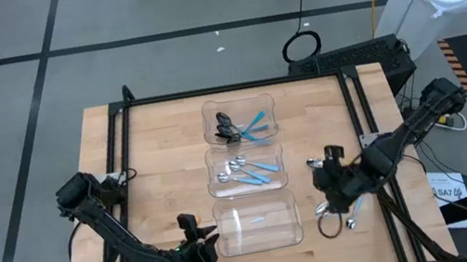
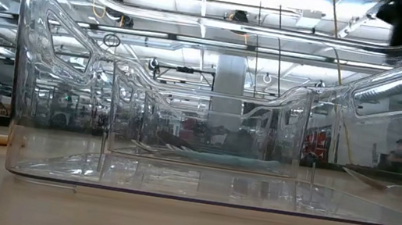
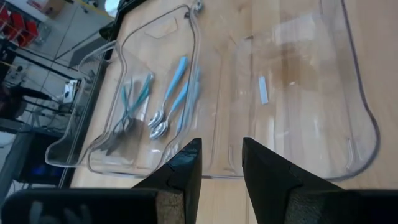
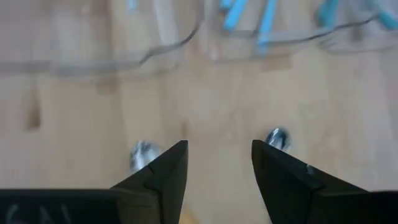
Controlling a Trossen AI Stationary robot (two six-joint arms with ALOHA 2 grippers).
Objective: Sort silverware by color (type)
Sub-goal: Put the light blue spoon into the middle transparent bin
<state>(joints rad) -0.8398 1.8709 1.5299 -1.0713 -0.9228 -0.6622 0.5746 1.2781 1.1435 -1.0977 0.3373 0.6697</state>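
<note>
Shiny silver spoons (image 4: 278,138) lie loose on the bench just under our right gripper (image 4: 217,163), jaws released; others sit binned. We'd pinch the light plastic handle, the bowls look slippery

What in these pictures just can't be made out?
- Spoons on the table under the right gripper: high view, the arm covers them, no count.
- Same spoons: right wrist view, blurred.
- Nearest bin: its small pale piece is too small to identify.
- Low view: bin walls distort everything behind.
</note>
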